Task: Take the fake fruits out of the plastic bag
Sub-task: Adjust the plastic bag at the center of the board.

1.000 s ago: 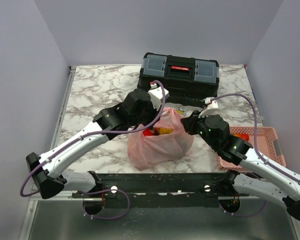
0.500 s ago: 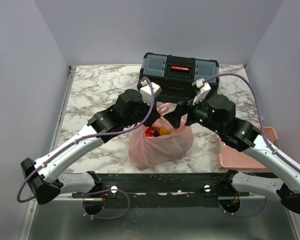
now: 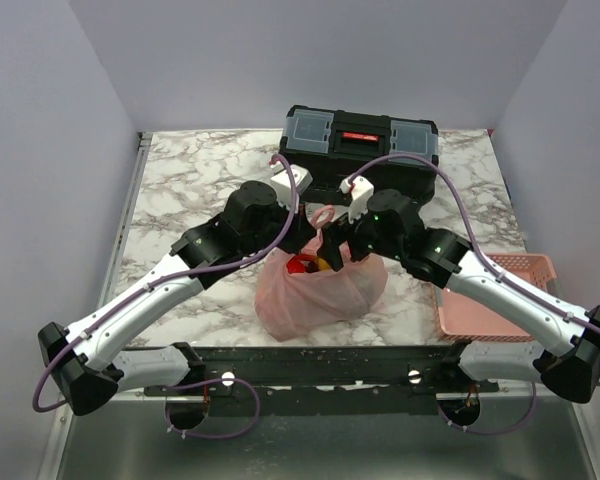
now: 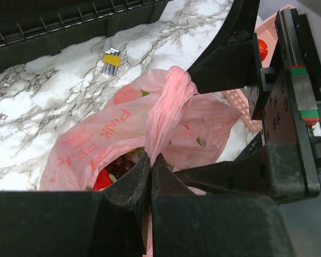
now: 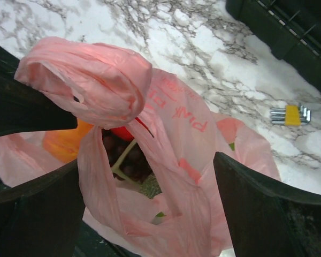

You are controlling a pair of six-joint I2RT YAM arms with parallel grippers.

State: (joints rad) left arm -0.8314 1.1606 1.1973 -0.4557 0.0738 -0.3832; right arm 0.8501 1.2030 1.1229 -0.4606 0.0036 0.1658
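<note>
While the left gripper [image 4: 151, 159] is pinching one twisted handle loop of the thin, crinkled, translucent pink plastic bag [image 3: 320, 292] between fully closed fingers, the bag is sitting upright on the white, grey-veined marble table [image 3: 195, 180], near its front edge and between the two arms. Three glossy plastic fruits are showing through the bag's open mouth: one red round fruit [image 5: 124, 131], one orange round fruit [image 5: 60, 142] and one dark purple grape bunch [image 5: 124, 156]. The plastic is hiding anything deeper.

The right gripper [image 5: 145, 163] is hanging over the mouth with its jaws spread wide, one finger on each side of the raised loop, clamping nothing. One black rectangular plastic toolbox [image 3: 360, 140] is standing closed behind the bag, and one small yellow-cased hex key set [image 5: 290, 114] is lying on the marble between them. At far right, one rigid pink slotted basket [image 3: 500, 300] is sitting partly under the right arm, with one red rounded piece [image 4: 262, 48] showing in it.
</note>
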